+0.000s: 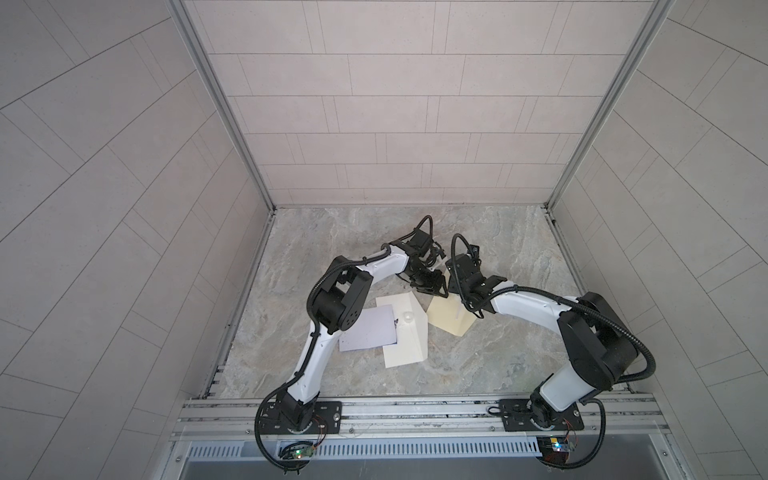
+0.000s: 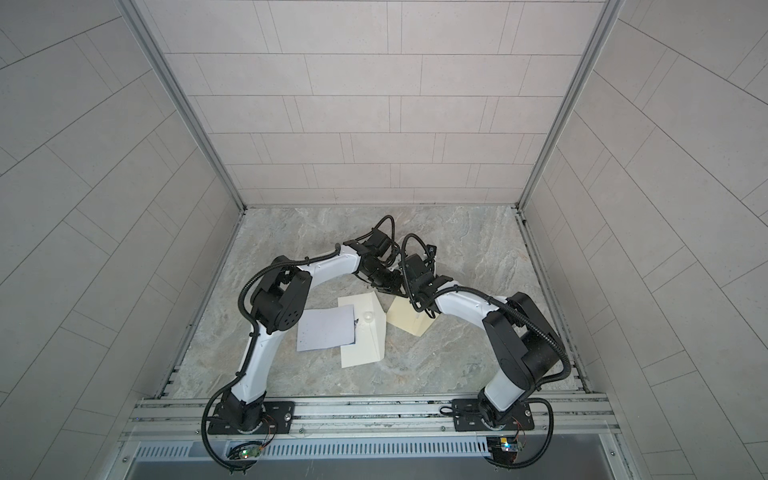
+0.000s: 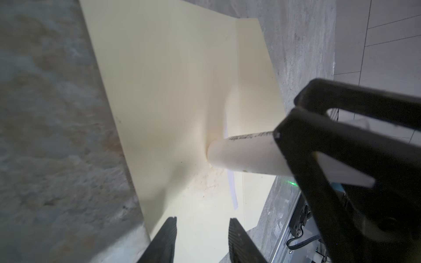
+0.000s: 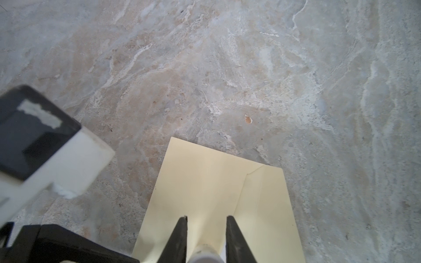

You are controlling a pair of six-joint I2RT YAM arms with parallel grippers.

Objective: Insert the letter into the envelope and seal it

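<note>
A cream envelope [image 1: 444, 322] [image 2: 409, 322] lies flat on the marble top. My right gripper [image 4: 206, 218] [image 1: 462, 300] is shut on a white glue stick [image 3: 241, 154] [image 4: 206, 252], whose tip presses on the envelope [image 3: 173, 95] beside the flap. At that edge a thin pale strip of paper [image 3: 232, 191] peeks out. My left gripper [image 3: 202, 222] [image 1: 430, 286] hovers open over the envelope's left side, nothing between its fingers. A pale lavender letter sheet [image 1: 368, 328] [image 2: 326, 328] lies flat to the left, apart from both grippers.
The lavender sheet overlaps a second cream envelope [image 1: 409, 347] with a small white round thing [image 1: 408, 318] on it. Both wrists crowd together over the middle of the table. Tiled walls close three sides; an aluminium rail [image 1: 415, 409] carries the arm bases in front.
</note>
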